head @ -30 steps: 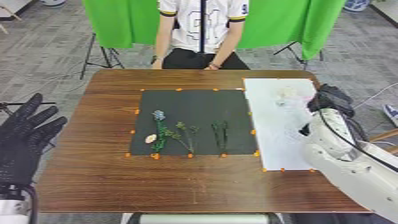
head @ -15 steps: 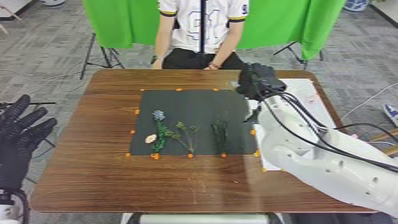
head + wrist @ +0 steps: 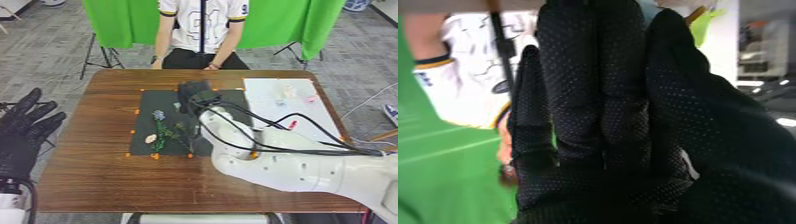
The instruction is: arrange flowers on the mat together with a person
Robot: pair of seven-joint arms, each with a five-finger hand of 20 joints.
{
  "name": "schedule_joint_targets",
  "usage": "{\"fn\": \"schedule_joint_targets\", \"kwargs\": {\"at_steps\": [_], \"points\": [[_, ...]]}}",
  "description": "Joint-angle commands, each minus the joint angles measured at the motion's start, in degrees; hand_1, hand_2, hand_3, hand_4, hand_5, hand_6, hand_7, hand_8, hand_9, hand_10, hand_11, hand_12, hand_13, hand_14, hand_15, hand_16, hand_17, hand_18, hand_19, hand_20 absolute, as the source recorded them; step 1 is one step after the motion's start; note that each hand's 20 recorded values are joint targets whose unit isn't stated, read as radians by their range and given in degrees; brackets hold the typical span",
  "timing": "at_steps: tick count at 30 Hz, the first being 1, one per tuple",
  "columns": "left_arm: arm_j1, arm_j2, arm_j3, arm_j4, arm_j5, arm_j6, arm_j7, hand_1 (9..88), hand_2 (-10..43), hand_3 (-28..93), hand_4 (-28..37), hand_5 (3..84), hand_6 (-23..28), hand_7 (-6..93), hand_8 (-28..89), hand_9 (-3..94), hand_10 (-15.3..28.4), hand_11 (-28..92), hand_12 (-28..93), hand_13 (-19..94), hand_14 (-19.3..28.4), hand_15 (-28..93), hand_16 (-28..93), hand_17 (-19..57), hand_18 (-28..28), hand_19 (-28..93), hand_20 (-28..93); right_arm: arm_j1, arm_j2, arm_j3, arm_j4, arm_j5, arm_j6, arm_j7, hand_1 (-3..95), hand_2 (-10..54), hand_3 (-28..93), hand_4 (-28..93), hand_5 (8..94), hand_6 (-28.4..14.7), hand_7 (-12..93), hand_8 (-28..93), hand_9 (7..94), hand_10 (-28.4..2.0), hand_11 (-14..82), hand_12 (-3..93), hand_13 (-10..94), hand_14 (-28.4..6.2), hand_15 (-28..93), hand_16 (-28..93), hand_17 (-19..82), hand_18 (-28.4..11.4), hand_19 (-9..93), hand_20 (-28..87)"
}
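Two hands are mine: my left hand (image 3: 27, 140) open, lower left; flowers (image 3: 159, 115) on the dark mat (image 3: 147, 100), left of centre; my right hand (image 3: 194, 92), upper centre, fingers straight, any grip unclear; pale flowers (image 3: 290, 92), upper right.

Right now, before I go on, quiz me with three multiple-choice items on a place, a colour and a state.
1. Where is the right hand?
A) over the white sheet
B) over the dark mat
C) beyond the table's left edge

2. What colour is the far flower head on the mat?
A) blue
B) red
C) yellow

3. How is the left hand?
A) in a fist
B) gripping a stem
C) open

1 B: it overlaps the mat's far part.
2 A: its petals look pale blue.
3 C: its fingers are spread.
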Motion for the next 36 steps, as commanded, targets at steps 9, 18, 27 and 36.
{"fn": "schedule_joint_targets", "kwargs": {"at_steps": [9, 18, 27, 36], "points": [[0.6, 3.5, 1.21, 0.96, -2.45, 0.69, 3.53, 20.7, 5.9, 76, -24.8, 31.7, 4.5, 9.2, -8, 31.2, 14.7, 17, 12, 21, 22.3, 45, -5, -8.3, 19.4, 42, 19, 3.5, -6.1, -6.9, 5.1, -1.1, -4.4, 0.8, 57.9, -9.5, 66, -28, 80.4, 3.0, 23, -1, 93.0, -6.2, 10.9, 35.2, 76, -4.1, 44, 31, 24, -16.6, 73, 5], [1.1, 3.66, 1.14, 0.89, -2.81, 0.93, 4.04, 20.7, 5.9, 76, -24.5, 31.7, 4.6, 9.2, -8, 31.2, 14.8, 17, 12, 21, 22.2, 45, -5, -8.3, 19.4, 42, 19, 3.4, -6.3, -7.8, 5.5, -2.6, -6.2, 1.5, 56.3, -9.5, 67, -28, 75.4, 2.8, 23, -3, 90.5, -6.7, 10.1, 36.4, 73, -4.7, 44, 31, 22, -17.7, 71, 7], [0.0, 3.12, 1.62, 1.0, -2.0, 0.48, 2.76, 20.8, 5.9, 76, -24.4, 31.9, 4.7, 9.1, -8, 31.2, 14.8, 17, 12, 21, 22.3, 45, -5, -8.4, 19.4, 42, 19, 4.2, -6.4, -7.8, 4.6, -2.6, -6.9, 1.5, 54.8, -9.5, 67, -28, 70.2, 2.0, 21, -4, 88.7, -7.0, 11.0, 36.9, 71, -5.6, 46, 29, 21, -18.6, 71, 9], [0.9, 3.09, 1.34, 0.78, -2.24, 0.75, 3.08, 21.0, 5.8, 76, -24.3, 32.0, 4.8, 9.2, -8, 31.2, 14.8, 17, 12, 21, 22.3, 46, -5, -8.3, 19.4, 42, 19, 3.7, -6.1, -7.0, 4.7, -2.9, -8.7, 2.3, 53.9, -9.5, 67, -28, 66.5, 1.9, 18, -12, 86.6, -7.5, 12.0, 36.5, 70, -6.1, 48, 27, 20, -19.4, 71, 10]]}}
